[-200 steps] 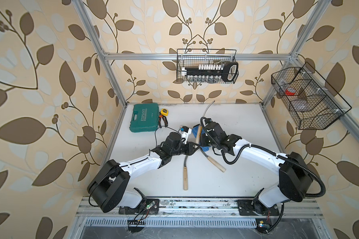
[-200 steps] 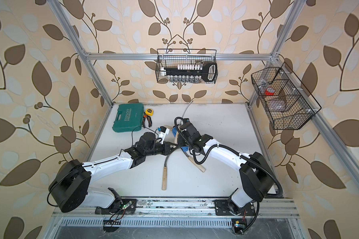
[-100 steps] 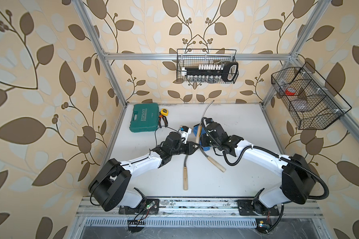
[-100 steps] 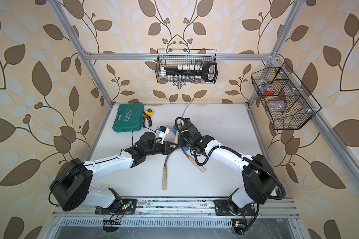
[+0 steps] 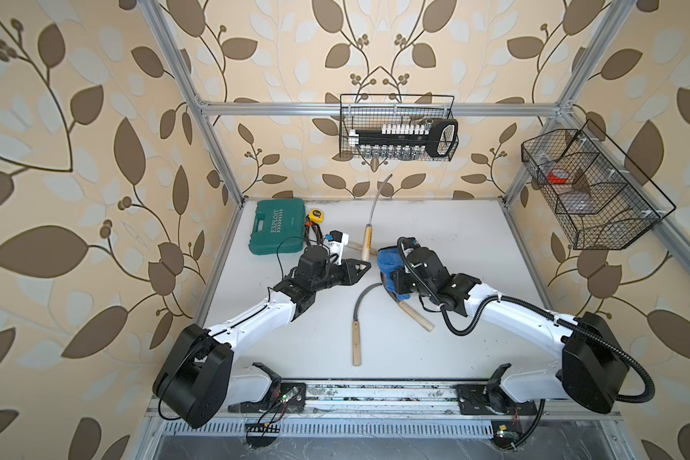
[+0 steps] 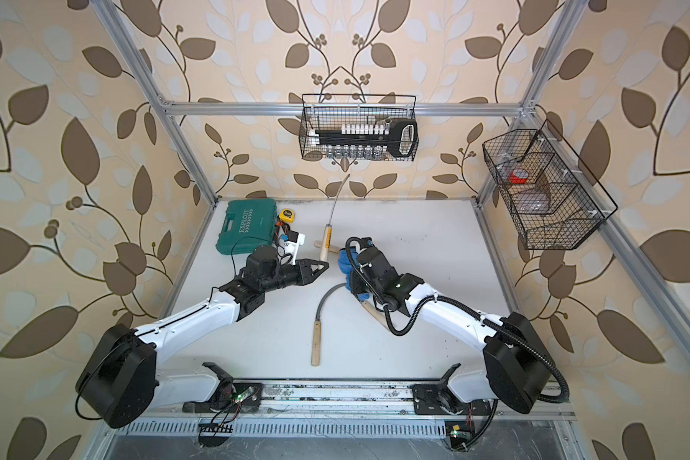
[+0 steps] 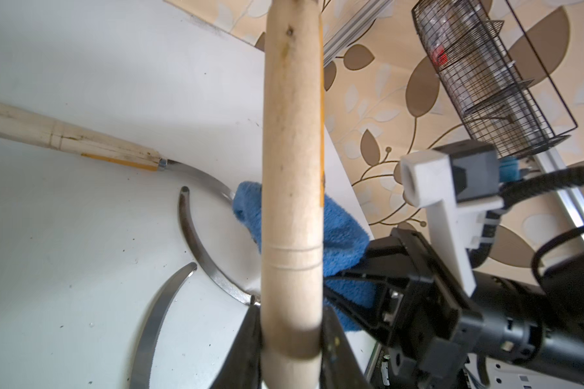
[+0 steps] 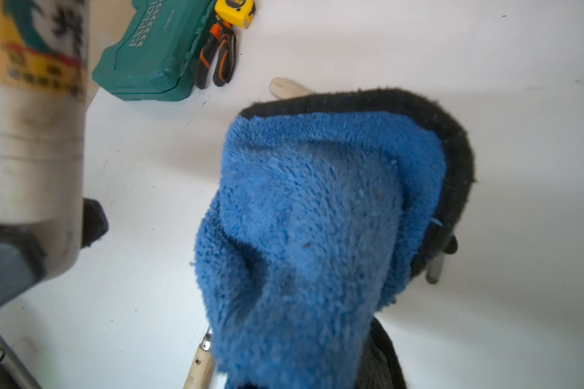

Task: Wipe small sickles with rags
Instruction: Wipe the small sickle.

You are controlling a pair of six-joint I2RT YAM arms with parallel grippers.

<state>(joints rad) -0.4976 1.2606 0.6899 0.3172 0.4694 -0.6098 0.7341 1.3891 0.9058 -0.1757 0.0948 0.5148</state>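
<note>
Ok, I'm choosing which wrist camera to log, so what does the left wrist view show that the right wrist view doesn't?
Left wrist only: curved blades lying in plain sight, the wire basket, the right arm. Right wrist only: green tool case, yellow tape measure, orange-handled pliers. Both: the blue rag, the held sickle's handle and the white table.
</note>
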